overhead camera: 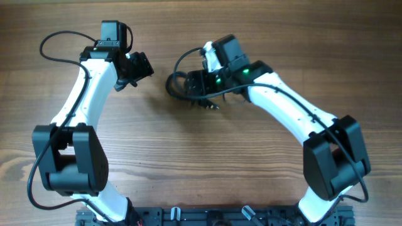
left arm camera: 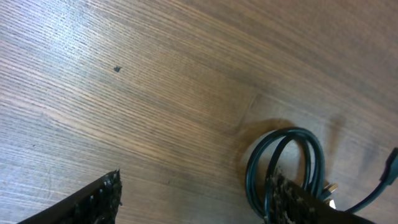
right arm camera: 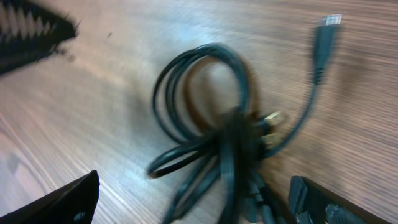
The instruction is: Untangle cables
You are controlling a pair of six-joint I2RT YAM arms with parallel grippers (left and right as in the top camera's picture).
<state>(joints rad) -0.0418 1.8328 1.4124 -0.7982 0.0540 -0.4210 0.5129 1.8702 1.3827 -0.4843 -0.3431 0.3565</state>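
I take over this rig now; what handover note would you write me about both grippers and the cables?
Thin black cables: one knotted bundle on the brown wooden table, several plug ends sticking out, some metal-tipped.
Left gripper: open, empty, beside the bundle.
Right gripper: open, jaws on either side of the bundle, not clamping it.
Done: nothing separated yet.
Left: the whole untangling.

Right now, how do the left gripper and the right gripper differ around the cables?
The right gripper stands over the cables, jaws either side of the bundle; the left gripper stands beside it, jaws over the table. Overhead, the right gripper hides part of the bundle; the left gripper hides none. Both are open, holding nothing.
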